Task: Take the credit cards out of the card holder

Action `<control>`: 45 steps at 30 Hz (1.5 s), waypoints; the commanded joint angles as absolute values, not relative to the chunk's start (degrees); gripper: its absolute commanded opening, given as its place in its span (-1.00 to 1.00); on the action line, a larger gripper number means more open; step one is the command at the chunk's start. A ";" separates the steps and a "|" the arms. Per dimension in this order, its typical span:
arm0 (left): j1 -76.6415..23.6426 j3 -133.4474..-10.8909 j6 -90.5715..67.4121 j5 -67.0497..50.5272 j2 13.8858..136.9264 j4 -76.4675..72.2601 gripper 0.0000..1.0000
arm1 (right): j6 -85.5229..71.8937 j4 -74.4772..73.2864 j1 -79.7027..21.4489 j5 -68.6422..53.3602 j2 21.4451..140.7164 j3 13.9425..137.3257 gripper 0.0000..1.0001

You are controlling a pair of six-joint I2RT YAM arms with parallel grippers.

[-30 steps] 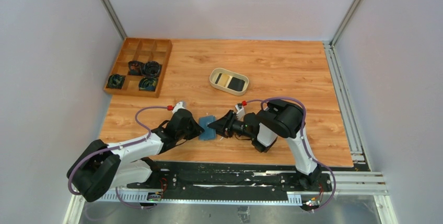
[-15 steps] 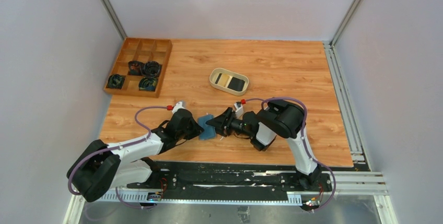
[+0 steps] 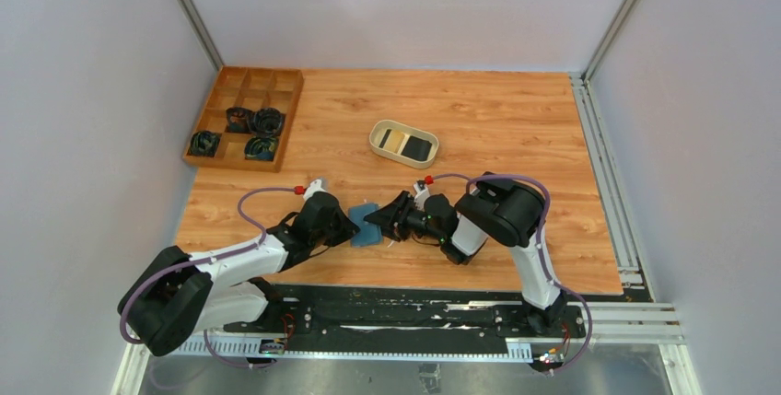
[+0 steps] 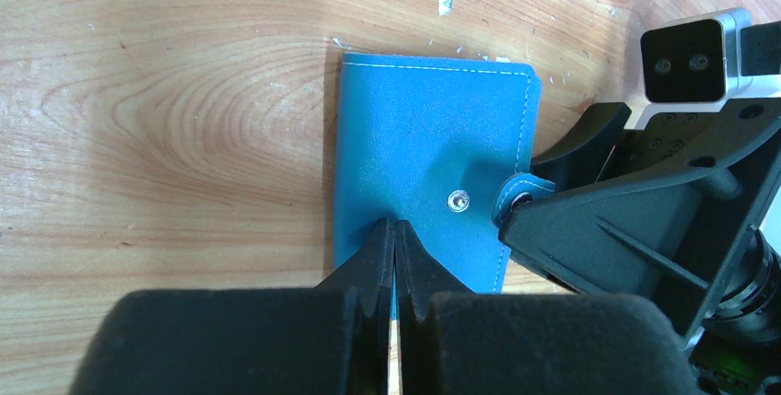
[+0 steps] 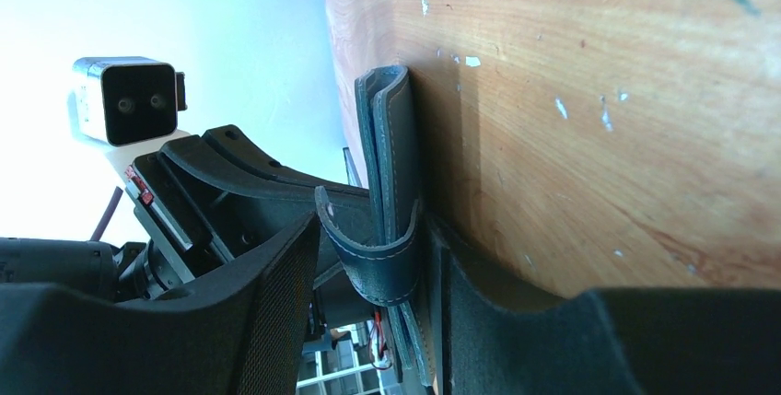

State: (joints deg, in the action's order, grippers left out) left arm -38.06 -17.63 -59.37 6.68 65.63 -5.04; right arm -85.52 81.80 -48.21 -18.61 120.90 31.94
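card holder (image 4: 428, 179) folded shut, hiding any cards inside.

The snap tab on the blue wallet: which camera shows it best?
The left wrist view: the snap tab shows unfastened beside its stud on the card holder. The right wrist view shows the tab edge-on. In the top view it is too small.

Folded card holder (image 4: 428, 179) hides whatever credit cards lie inside.
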 commanded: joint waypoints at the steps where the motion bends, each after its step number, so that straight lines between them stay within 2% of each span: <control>1: -38.50 -15.66 -57.83 7.89 66.86 2.46 -1.00 | -83.64 74.49 -47.89 -16.56 122.27 31.33 0.02; 9: -38.50 -15.65 -57.66 8.00 66.88 2.55 -1.00 | -85.85 74.43 -47.90 -15.71 122.37 31.60 0.21; 14: -38.50 -15.53 -57.69 8.00 66.75 2.55 -1.00 | -86.07 70.49 -47.90 -14.70 120.69 31.11 0.19; 23: -38.50 -15.21 -57.74 8.08 66.61 2.54 -1.00 | -87.02 66.00 -47.90 -12.49 118.09 29.14 0.00; 45: -38.50 -14.79 -57.79 7.98 66.61 1.98 -1.00 | -92.94 68.86 -48.33 -12.68 120.80 30.21 0.10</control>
